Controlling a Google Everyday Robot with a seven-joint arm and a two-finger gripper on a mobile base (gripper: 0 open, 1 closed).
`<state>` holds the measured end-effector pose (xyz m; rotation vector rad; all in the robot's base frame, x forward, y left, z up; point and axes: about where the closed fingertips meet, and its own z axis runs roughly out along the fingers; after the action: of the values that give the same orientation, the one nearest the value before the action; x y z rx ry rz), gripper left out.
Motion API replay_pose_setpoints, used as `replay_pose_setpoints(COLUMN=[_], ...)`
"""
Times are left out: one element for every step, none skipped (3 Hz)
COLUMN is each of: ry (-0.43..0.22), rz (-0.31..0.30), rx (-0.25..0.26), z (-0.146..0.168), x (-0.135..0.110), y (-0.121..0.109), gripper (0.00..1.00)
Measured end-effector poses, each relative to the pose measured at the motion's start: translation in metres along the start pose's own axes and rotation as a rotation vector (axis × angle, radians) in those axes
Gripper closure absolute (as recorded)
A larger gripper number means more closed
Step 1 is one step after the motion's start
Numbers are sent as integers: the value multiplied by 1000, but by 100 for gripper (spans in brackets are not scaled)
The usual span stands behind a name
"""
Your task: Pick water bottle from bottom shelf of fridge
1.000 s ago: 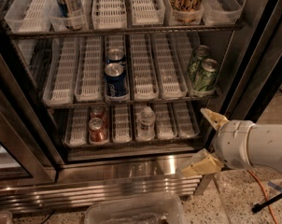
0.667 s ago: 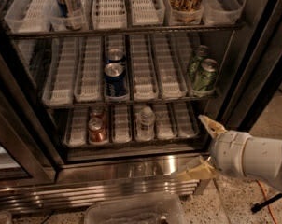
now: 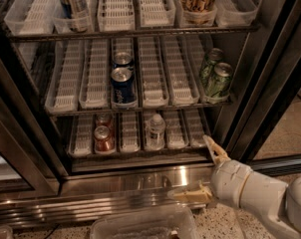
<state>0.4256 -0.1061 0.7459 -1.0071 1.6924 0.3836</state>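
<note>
Two pale fingers (image 3: 215, 152) of my gripper (image 3: 191, 167) are spread wide apart with nothing between them. One points up toward the right end of the bottom shelf (image 3: 176, 133), the other lies low across the steel base of the fridge (image 3: 115, 185). The gripper sits at the lower right, in front of the base and just outside the rack, clear of everything on it.

The water bottle (image 3: 155, 129) stands upright on the bottom shelf in the fourth white lane tray from the left, near the front edge, white cap up. It is up and to the left of my gripper, not touched. Two red soda cans (image 3: 104, 136) stand one behind the other two lanes further left.

One shelf up, blue cans (image 3: 123, 83) fill a middle lane and green cans (image 3: 218, 77) stand at the far right. A clear plastic container (image 3: 140, 225) lies on the floor below the base grille.
</note>
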Motion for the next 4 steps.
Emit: replay_pose_setpoints(ry=[-73, -134, -178, -175], rz=[27, 66, 114, 154], rx=[45, 81, 99, 96], z=[16, 31, 44, 67], x=[15, 29, 41, 63], y=[6, 10, 12, 14], gripper=[0, 0, 0, 0])
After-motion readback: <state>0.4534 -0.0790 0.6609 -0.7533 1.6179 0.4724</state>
